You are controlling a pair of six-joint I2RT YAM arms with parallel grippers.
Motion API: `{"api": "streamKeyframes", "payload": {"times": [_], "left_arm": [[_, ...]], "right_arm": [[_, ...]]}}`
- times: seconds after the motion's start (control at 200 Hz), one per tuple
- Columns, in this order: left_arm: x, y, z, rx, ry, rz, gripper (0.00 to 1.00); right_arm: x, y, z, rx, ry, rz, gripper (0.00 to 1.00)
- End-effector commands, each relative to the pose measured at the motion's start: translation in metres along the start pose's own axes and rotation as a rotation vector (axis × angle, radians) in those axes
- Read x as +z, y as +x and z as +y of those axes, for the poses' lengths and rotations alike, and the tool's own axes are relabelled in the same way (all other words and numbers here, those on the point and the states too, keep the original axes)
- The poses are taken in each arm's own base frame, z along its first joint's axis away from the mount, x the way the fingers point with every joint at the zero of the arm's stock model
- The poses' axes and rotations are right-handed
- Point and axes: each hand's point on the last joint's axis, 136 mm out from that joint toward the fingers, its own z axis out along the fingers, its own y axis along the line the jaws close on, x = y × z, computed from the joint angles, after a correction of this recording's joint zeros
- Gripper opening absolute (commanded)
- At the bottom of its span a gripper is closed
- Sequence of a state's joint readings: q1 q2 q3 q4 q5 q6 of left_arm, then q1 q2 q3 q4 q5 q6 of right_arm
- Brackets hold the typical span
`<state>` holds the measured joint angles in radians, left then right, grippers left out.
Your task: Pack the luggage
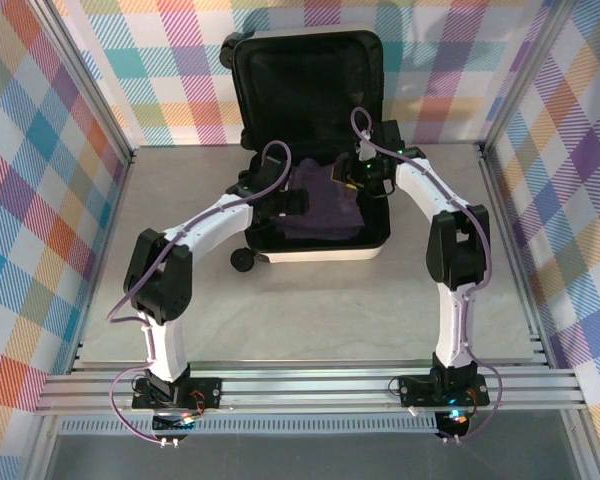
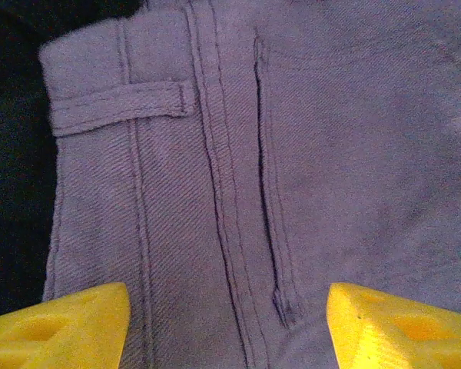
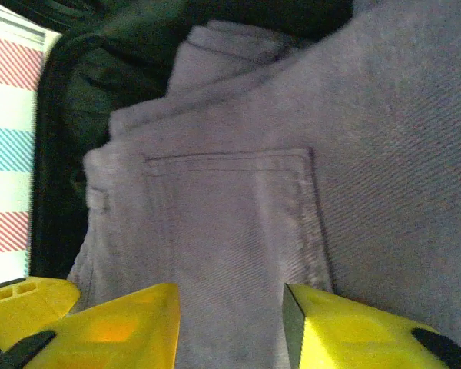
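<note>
You are working over a pale table [image 1: 310, 310] that is carrying the luggage [image 1: 320, 252] at its far middle, close to the plaid back wall. The white shell is lying open: its lid [image 1: 305, 60] is standing upright at the back and showing black lining, while the lower half is resting flat towards you, with one black wheel [image 1: 243, 260] sticking out at its near left corner.

A folded purple garment [image 1: 325, 215] is lying inside the lower half and covering most of its floor. Both of your arms are reaching in over it from either side.

Your left gripper [image 1: 302, 203] is hovering over the garment's left part. In the left wrist view its yellow fingers [image 2: 69, 327] are standing wide apart, with the purple twill [image 2: 330, 154] spreading between and beyond them; whether they are touching the cloth, you cannot tell.

Your right gripper [image 1: 365, 180] is hanging over the garment's far right part. In the right wrist view its fingers [image 3: 131, 327] are also parted, by a narrower gap, framing a stitched pocket [image 3: 230, 207].

A belt loop [image 2: 123, 108] is lying flat near the waistband edge.
</note>
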<state>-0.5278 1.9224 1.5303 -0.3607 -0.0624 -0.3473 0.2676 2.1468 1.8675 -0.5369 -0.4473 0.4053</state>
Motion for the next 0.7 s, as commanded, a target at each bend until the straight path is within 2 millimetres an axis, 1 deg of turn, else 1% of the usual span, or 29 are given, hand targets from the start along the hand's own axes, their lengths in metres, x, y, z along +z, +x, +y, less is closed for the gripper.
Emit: {"api": "streamKeyframes", "payload": {"times": [0.0,0.09,0.195,0.295,0.37,0.415,0.49,0.585,0.695], "left_arm": [[0.013,-0.013,-0.009,-0.021,0.03,-0.03,0.68],[0.027,-0.004,0.004,-0.03,-0.038,-0.001,0.67],[0.041,0.005,0.017,-0.035,-0.108,0.035,0.67],[0.053,0.015,0.024,-0.032,-0.141,0.078,0.67],[0.058,0.019,0.025,-0.031,-0.149,0.09,0.67],[0.06,0.02,0.026,-0.031,-0.151,0.094,0.67],[0.062,0.017,0.026,-0.029,-0.149,0.087,0.67],[0.059,0.011,0.023,-0.023,-0.134,0.075,0.67],[0.047,-0.003,0.015,-0.014,-0.099,0.033,0.67]], "right_arm": [[0.009,-0.003,-0.004,0.017,-0.014,-0.01,0.4],[0.019,0.006,-0.026,0.057,0.061,0.01,0.38],[0.029,0.017,-0.045,0.096,0.122,0.047,0.37],[0.035,0.023,-0.057,0.116,0.157,0.068,0.36],[0.034,0.024,-0.06,0.113,0.173,0.071,0.36],[0.033,0.024,-0.06,0.107,0.18,0.07,0.36],[0.03,0.02,-0.056,0.091,0.173,0.065,0.36],[0.018,0.015,-0.039,0.055,0.125,0.048,0.36],[-0.003,0.01,-0.018,0.014,0.092,0.013,0.36]]}}
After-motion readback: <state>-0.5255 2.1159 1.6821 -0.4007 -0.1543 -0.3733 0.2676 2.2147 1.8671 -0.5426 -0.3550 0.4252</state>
